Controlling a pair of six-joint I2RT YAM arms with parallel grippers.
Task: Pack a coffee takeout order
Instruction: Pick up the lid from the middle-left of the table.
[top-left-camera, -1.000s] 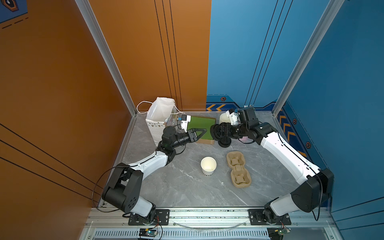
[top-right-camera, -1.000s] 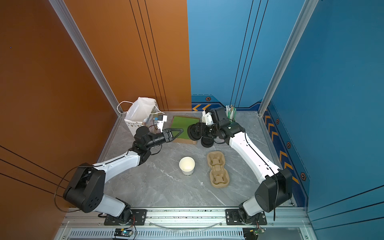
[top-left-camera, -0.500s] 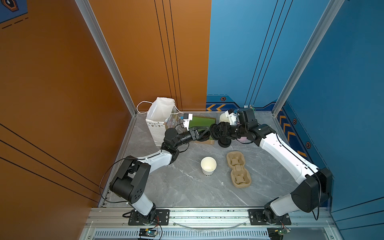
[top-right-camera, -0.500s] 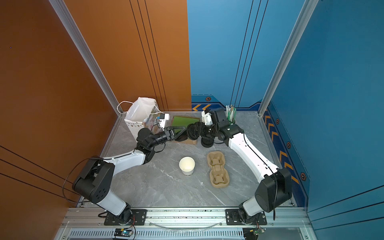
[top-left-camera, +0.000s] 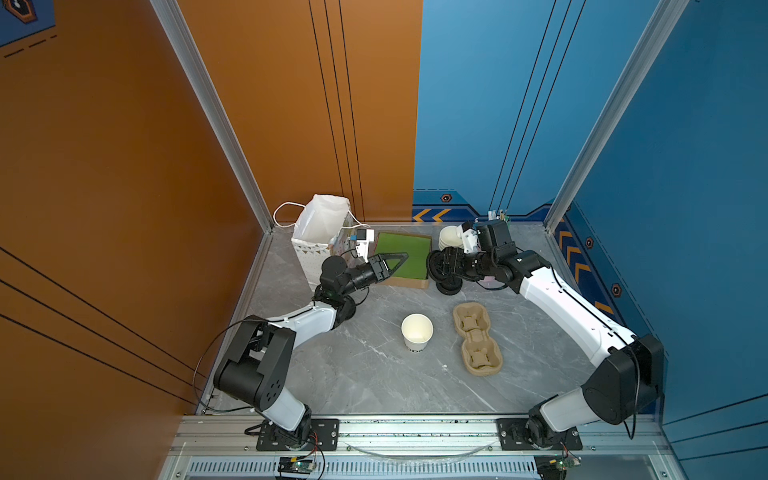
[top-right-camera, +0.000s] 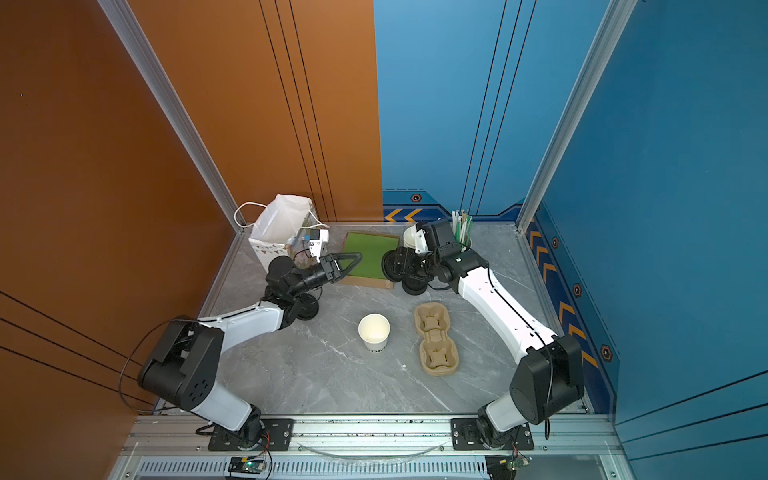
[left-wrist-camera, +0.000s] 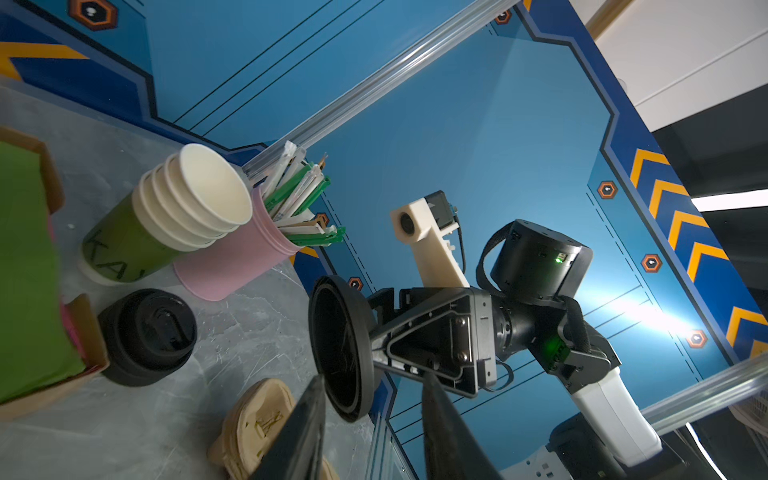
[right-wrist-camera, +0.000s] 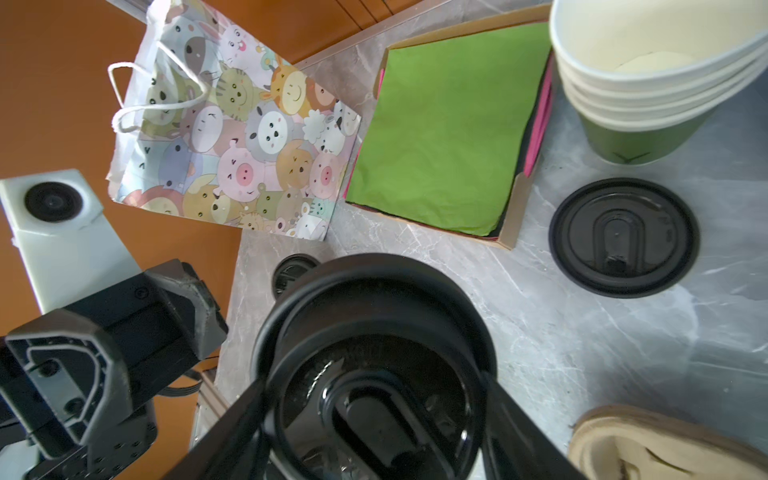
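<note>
Green napkins (right-wrist-camera: 444, 124) fill box (right-wrist-camera: 513, 216); right end effector (top-left-camera: 449, 266) clamps black lid (right-wrist-camera: 374, 374); left end effector (top-left-camera: 402, 257) gapes empty.

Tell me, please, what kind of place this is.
Probably a robot test cell staged as a coffee counter: two robot arms, painted panel walls, plus stacked paper cups, a pink tin of straws and a pulp cup carrier.
</note>
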